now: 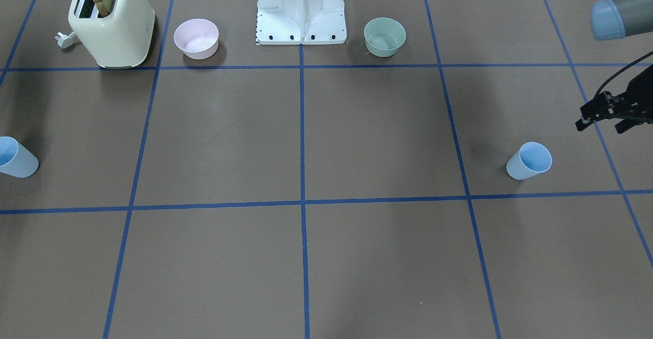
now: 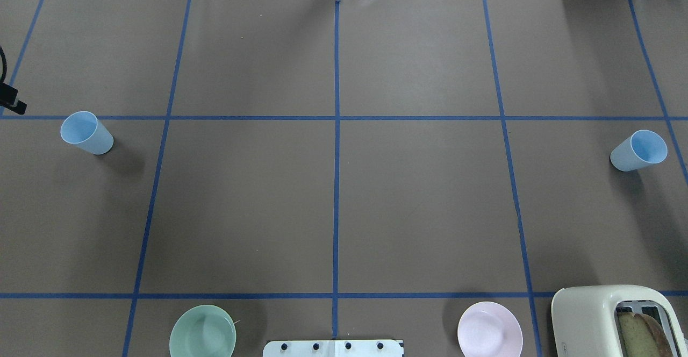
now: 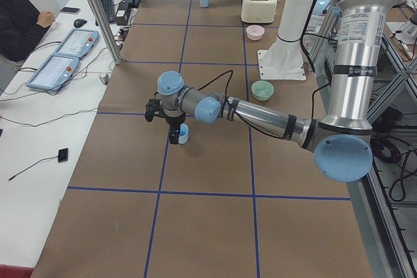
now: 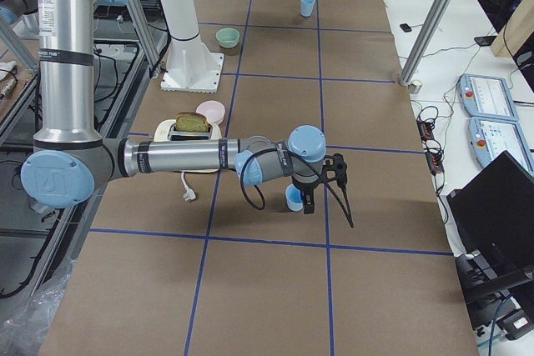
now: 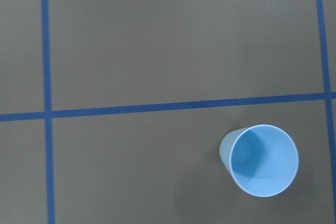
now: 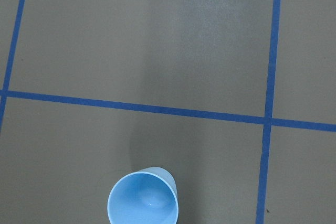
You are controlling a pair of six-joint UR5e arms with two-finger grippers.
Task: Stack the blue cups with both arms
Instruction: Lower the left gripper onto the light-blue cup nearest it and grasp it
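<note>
Two pale-blue cups stand upright, far apart. One cup (image 1: 530, 160) is on my left side; it also shows in the overhead view (image 2: 86, 133) and the left wrist view (image 5: 260, 159). My left gripper (image 1: 599, 124) hovers beside and above it, its two fingers spread, open and empty. The other cup (image 2: 639, 150) is on my right side and shows in the right wrist view (image 6: 143, 196). My right gripper (image 4: 321, 181) hovers next to it (image 4: 294, 198); the gripper is open.
A green bowl (image 2: 202, 331) and a pink bowl (image 2: 489, 329) sit on either side of the white base stand (image 2: 333, 348). A cream toaster (image 2: 618, 319) with a bread slice stands at my near right. Blue tape lines grid the brown table.
</note>
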